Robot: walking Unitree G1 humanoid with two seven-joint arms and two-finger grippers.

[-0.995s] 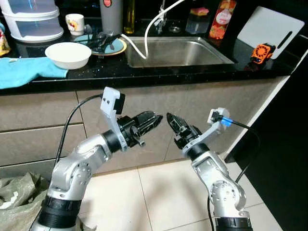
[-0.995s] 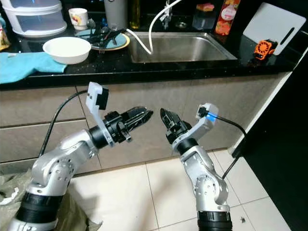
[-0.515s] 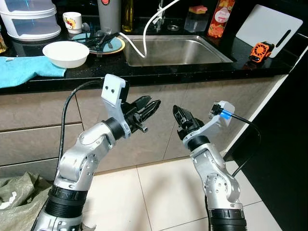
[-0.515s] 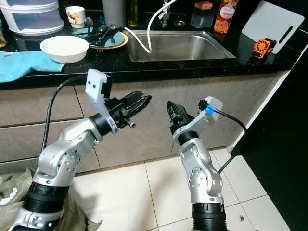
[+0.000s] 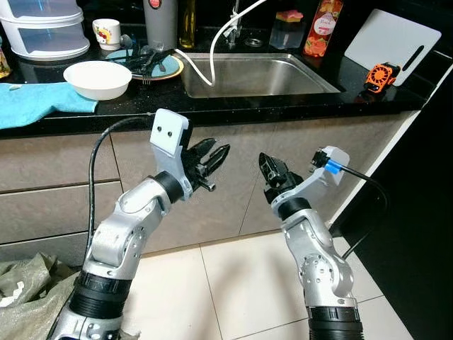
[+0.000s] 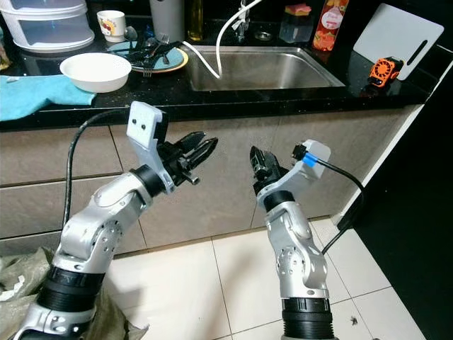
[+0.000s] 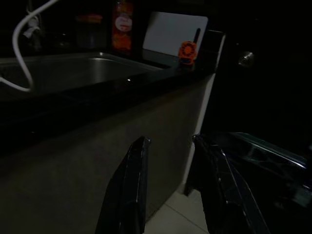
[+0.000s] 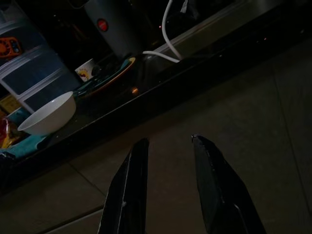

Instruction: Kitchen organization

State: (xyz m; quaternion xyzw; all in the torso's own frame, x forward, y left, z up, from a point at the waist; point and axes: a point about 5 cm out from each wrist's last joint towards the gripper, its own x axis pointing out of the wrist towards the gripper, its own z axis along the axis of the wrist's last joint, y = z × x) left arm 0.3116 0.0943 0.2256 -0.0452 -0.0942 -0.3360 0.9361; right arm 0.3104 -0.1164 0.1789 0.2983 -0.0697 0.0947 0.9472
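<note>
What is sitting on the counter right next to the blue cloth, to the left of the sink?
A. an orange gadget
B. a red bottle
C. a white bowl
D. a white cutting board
C: the white bowl sits on the black counter beside the blue cloth, left of the sink; the orange gadget, cutting board and red bottle are all over on the sink's other side.

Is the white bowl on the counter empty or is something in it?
Empty, as far as it shows. The white bowl sits upright on the black counter beside the blue cloth, and its visible inside is plain white.
</note>
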